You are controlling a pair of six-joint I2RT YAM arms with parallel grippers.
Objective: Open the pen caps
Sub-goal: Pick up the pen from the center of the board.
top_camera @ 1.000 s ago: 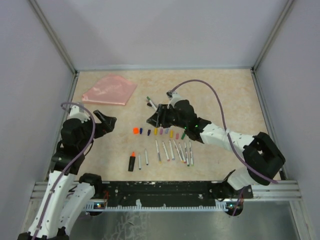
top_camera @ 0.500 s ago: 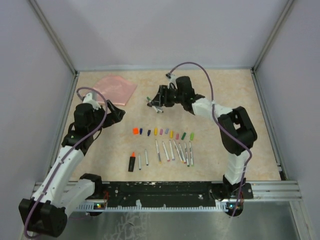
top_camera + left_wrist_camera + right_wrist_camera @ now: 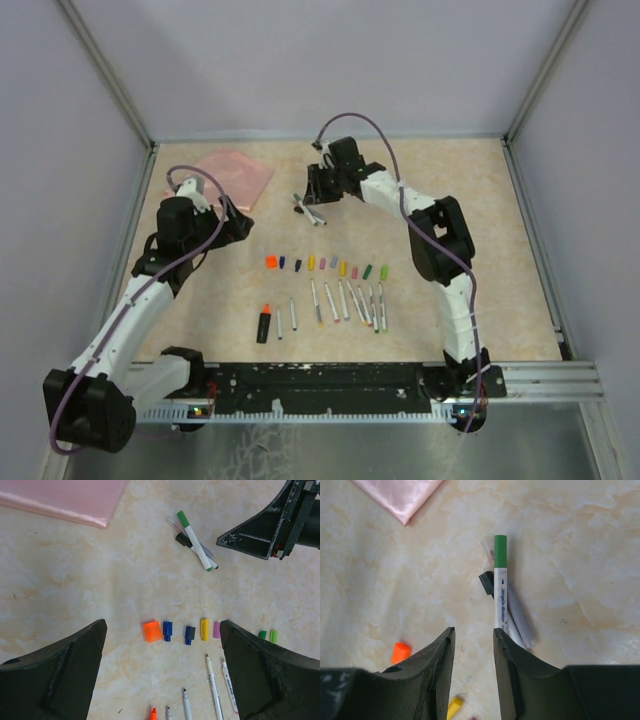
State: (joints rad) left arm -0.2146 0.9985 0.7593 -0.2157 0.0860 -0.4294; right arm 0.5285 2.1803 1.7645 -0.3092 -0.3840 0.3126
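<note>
The pen caps lie in a row mid-table (image 3: pixel 325 265): orange (image 3: pixel 152 631), two blue (image 3: pixel 167 630), yellow (image 3: pixel 205 629), pink and green. Uncapped pens (image 3: pixel 345 300) lie in a row nearer the arms. Beyond the caps, a white pen with its green cap (image 3: pixel 500 551) on lies across a black-capped pen (image 3: pixel 486 583) and a clear one. My right gripper (image 3: pixel 473 630) hovers just short of these pens, its jaws a narrow gap apart with nothing between; the green-capped pen's near end passes behind the right finger. My left gripper (image 3: pixel 162 623) stands wide open to the left of the orange and blue caps, holding nothing.
A flat pink pouch (image 3: pixel 232 176) lies at the back left. An orange highlighter (image 3: pixel 264 322) rests left of the uncapped pens. Grey walls enclose the table on three sides. The right gripper (image 3: pixel 270 525) shows at the top right of the left wrist view.
The right arm swung from above the cap row out to the far side, by the crossed pens, and its jaws narrowed. The left gripper reached further out toward the pouch.
</note>
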